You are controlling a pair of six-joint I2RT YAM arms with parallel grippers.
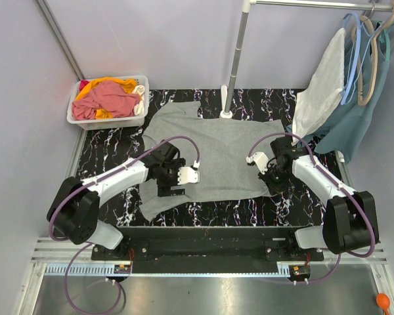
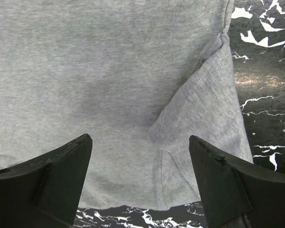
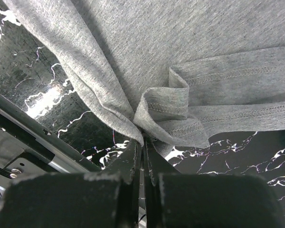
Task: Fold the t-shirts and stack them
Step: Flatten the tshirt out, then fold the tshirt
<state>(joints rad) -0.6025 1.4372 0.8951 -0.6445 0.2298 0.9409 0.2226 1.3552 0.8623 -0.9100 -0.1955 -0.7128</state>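
Note:
A grey t-shirt lies spread on the black marbled table. My left gripper is open above the shirt's near-left part; in the left wrist view its jaws stand wide apart over a folded sleeve near the cloth's edge. My right gripper is shut on the shirt's bunched near-right hem, pinched between the fingertips and lifted slightly off the table.
A white bin of pink and orange clothes sits at the far left. A rack pole stands on the table's far edge. Garments on hangers hang at the far right.

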